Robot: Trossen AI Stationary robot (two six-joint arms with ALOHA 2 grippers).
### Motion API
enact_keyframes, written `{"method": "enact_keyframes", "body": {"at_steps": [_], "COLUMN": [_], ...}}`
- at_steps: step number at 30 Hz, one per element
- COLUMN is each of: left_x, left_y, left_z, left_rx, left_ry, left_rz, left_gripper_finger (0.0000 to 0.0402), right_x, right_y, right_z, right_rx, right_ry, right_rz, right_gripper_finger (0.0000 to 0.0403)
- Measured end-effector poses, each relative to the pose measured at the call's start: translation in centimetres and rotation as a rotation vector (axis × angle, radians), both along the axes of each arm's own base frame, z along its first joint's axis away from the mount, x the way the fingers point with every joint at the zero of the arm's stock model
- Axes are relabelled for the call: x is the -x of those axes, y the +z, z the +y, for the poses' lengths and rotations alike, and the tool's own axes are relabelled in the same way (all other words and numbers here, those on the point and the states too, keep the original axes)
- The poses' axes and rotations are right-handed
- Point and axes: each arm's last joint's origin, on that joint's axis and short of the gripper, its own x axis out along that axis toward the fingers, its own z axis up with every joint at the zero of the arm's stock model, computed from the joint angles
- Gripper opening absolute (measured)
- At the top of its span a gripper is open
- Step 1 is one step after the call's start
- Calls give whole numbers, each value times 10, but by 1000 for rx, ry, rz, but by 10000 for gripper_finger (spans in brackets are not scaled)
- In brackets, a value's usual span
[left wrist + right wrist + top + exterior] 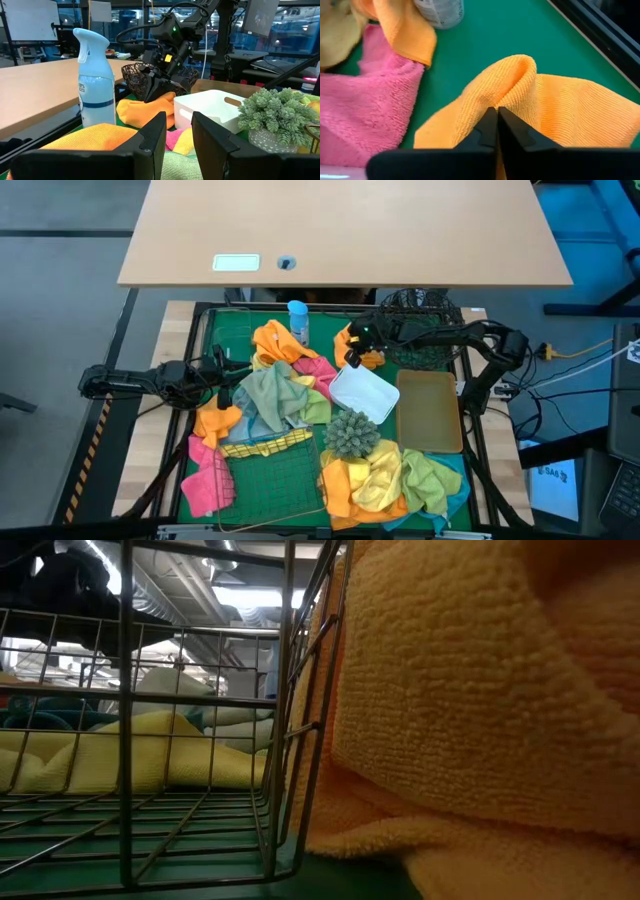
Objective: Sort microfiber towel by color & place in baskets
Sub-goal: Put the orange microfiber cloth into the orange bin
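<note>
Microfiber towels in orange, pink, yellow and green lie heaped on the green mat (300,490). My right gripper (350,352) points down at the far middle, shut on an orange towel (365,345) that lies on the mat left of the round black wire-mesh basket (420,310). My left gripper (222,380) is a little open and empty (178,135), level, at the left edge of the towel pile (275,395). The white tray (365,393), tan tray (430,410) and square gold wire basket (270,475) stand on the mat; a yellow towel (100,755) lies at the far edge of the gold basket. My right gripper pinches a raised fold of the orange towel (512,80) between its two shut fingers (487,127), coming from above and pointing down. The towel lies slack on the green mat, its fold humped up just ahead of the fingertips. One layer or several, I cannot tell.
A blue spray bottle (297,320) stands at the far middle, close to the right gripper. A potted green succulent (352,435) sits in the middle. More orange, yellow and green towels (390,480) are heaped at the near right. Pink towels (205,480) lie near left.
</note>
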Motion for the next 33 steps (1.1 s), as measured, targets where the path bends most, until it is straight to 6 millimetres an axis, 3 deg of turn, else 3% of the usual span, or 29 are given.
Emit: {"method": "enact_keyframes", "body": {"at_steps": [5,19,23,33], "left_x": [0,0,0,0], "left_y": [0,0,0,0], "left_z": [0,0,0,0], "left_rx": [1,3,19,78], "left_ry": [0,-1,-2,-7], "left_rz": [-1,-1,-7,-27], "left_gripper_finger": [89,89,89,89], "right_x": [-6,-8,-4,27], "right_y": [23,149,187,263], "right_z": [0,9,36,127], "right_rx": [-51,-111,-142,-224], "right_ry": [73,209,303,503], "right_rz": [-64,-49,12,121], "right_gripper_finger": [4,2,1,0]}}
